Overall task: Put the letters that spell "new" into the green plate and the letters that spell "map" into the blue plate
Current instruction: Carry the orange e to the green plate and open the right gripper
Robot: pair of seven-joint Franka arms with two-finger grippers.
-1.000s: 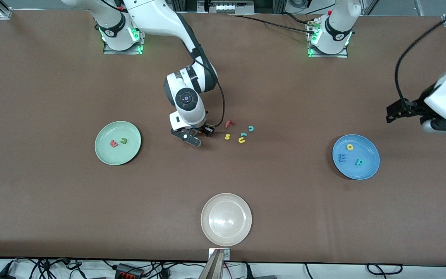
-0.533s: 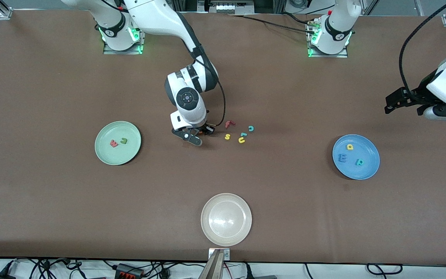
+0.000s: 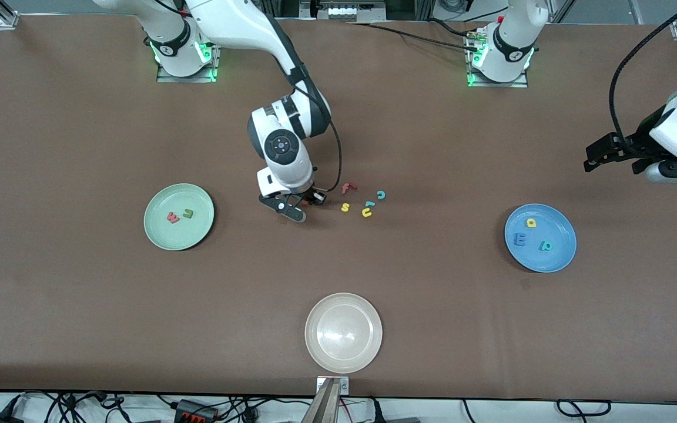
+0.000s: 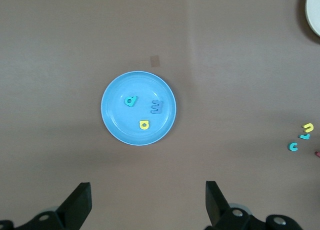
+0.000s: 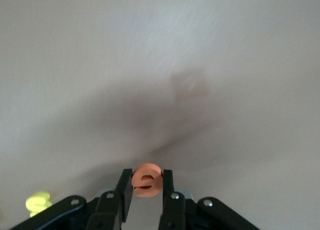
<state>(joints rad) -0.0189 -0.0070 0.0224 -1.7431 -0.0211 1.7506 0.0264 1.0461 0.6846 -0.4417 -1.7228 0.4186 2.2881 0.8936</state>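
My right gripper is low over the table beside the loose letters, shut on the orange e, which stands upright between its fingers. The green plate holds the pinkish-red w and the dark green n. The blue plate holds the blue m, the yellow a and the teal p. My left gripper hangs open and empty above bare table near the blue plate, at the left arm's end.
Loose letters lie beside the right gripper: a red f, a yellow s, a teal c, a yellow u and a small teal piece. A beige-white plate sits nearest the front camera.
The right gripper has shut on the orange e. The left arm has drawn slightly away from the blue plate, its gripper still open.
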